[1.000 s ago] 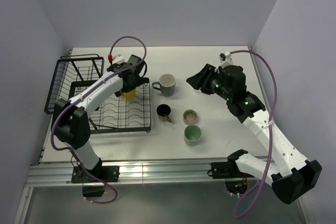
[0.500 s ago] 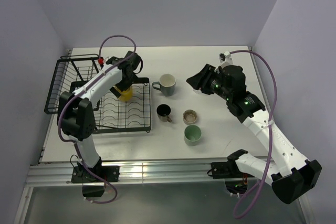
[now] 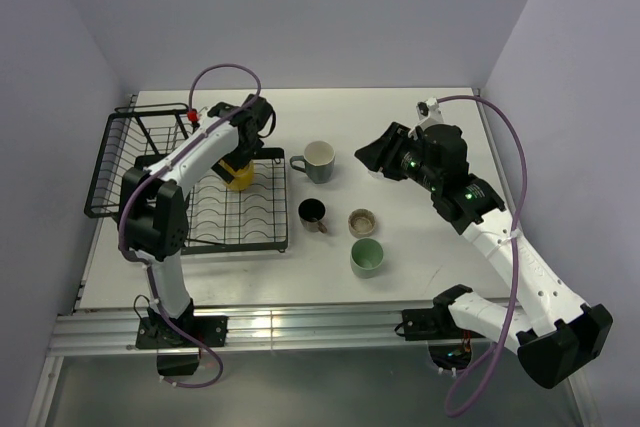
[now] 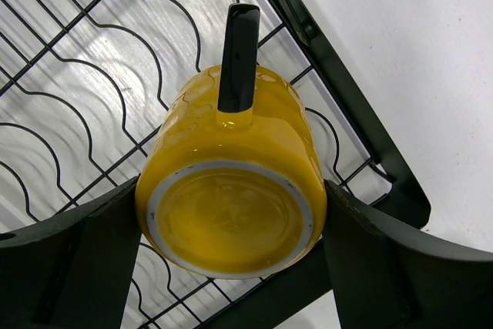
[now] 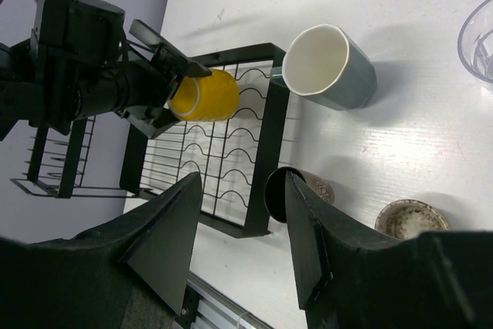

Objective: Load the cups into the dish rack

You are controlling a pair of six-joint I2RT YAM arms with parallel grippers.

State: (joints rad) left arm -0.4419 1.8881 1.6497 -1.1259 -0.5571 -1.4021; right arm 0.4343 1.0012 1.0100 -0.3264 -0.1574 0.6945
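**Yellow mug (image 4: 231, 152) gripped over the dish rack (image 3: 250, 219)**

The yellow mug is upside down, base towards the wrist camera, over the far right corner of the black wire rack's flat grid. The rack sits at the table's (image 3: 420, 272) left edge. The left gripper (image 4: 231, 225) clamps the mug's two sides. Whether the mug touches the wires is unclear.

A grey mug (image 3: 318, 160), black mug (image 3: 312, 212), beige-brown cup (image 3: 362, 220) and pale green tumbler (image 3: 366, 256) stand mid-table. A clear glass (image 5: 479, 40) stands near the grey mug. The right gripper (image 5: 243, 179) hangs above them, half open and empty.

Yellow mug (image 4: 231, 198) upside down over black wire dish rack (image 3: 240, 219); grey mug (image 3: 318, 160), black mug (image 3: 312, 212), beige cup (image 3: 362, 221), green tumbler (image 3: 366, 256) upright nearby.
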